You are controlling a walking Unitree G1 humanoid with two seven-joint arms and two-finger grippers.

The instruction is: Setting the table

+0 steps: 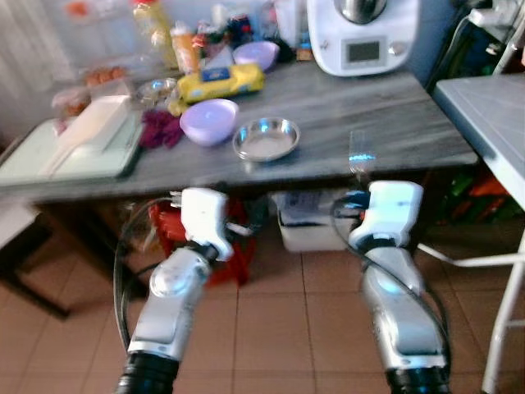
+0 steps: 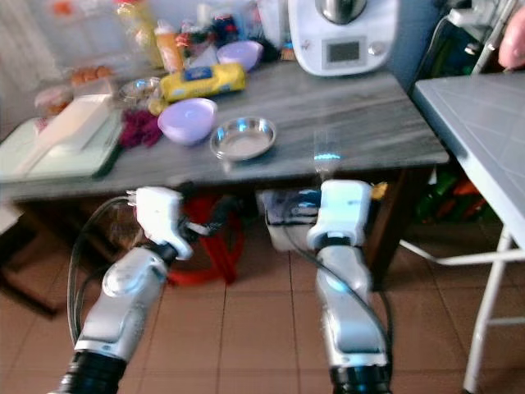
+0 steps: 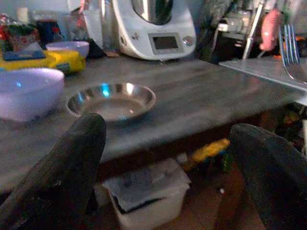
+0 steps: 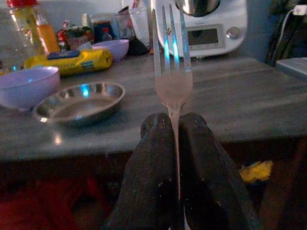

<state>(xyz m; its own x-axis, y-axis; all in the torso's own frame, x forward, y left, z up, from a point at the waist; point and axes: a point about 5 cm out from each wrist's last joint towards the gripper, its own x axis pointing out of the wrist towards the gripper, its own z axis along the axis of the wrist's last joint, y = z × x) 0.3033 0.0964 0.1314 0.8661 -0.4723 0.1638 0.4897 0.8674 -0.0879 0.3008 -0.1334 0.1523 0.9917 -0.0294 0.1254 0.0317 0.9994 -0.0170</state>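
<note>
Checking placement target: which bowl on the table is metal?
The shallow steel bowl near the table's front edge. The other two bowls, one beside it and one further back, are lavender plastic.

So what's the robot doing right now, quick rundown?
Right gripper shut on fork, tines up, short of the table edge. Left gripper open, empty. Steel dish and purple bowl ahead; bare tabletop right of the dish.

Steel dish (image 1: pixel 266 139) right of bowl (image 1: pixel 208 121)

Soft, blurry daylight frames (dim under the table (image 1: pixel 385 123)).
</note>
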